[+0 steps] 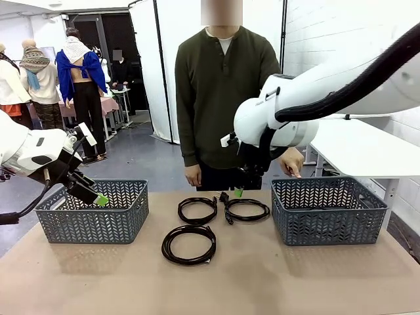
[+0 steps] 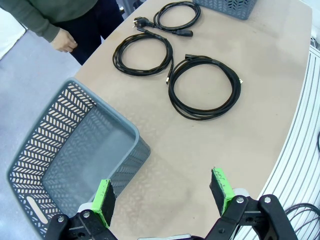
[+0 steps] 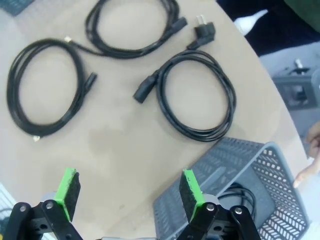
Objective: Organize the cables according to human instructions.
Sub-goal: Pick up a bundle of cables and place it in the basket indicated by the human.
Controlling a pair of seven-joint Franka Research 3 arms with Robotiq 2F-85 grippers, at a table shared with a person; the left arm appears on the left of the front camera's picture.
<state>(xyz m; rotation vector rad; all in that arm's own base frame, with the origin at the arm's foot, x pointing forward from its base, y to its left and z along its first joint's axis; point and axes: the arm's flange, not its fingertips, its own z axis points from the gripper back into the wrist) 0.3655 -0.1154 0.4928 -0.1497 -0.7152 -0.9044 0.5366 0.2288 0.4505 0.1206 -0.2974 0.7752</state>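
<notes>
Three coiled black cables lie on the table between the two baskets: one at the near middle (image 1: 189, 244) (image 2: 205, 87) (image 3: 45, 87), one farther left (image 1: 197, 210) (image 2: 142, 55) (image 3: 132, 27), and one farther right (image 1: 246, 210) (image 2: 177, 15) (image 3: 197, 95). Another black cable (image 3: 241, 195) rests inside the right basket. My right gripper (image 1: 239, 191) (image 3: 129, 192) hangs open above the far right coil, nothing between its pads. My left gripper (image 1: 99, 197) (image 2: 162, 195) is open over the left basket's near edge. The human (image 1: 223, 92) stands at the far side, one hand (image 1: 292, 164) (image 3: 309, 155) near the right basket.
A grey lattice basket (image 1: 92, 223) (image 2: 30, 165) stands at the table's left, and a matching one (image 1: 328, 223) (image 3: 270, 165) at the right. The person's other hand (image 1: 192, 175) (image 2: 65, 42) hangs by the far edge. A white table (image 1: 367, 147) stands behind at right.
</notes>
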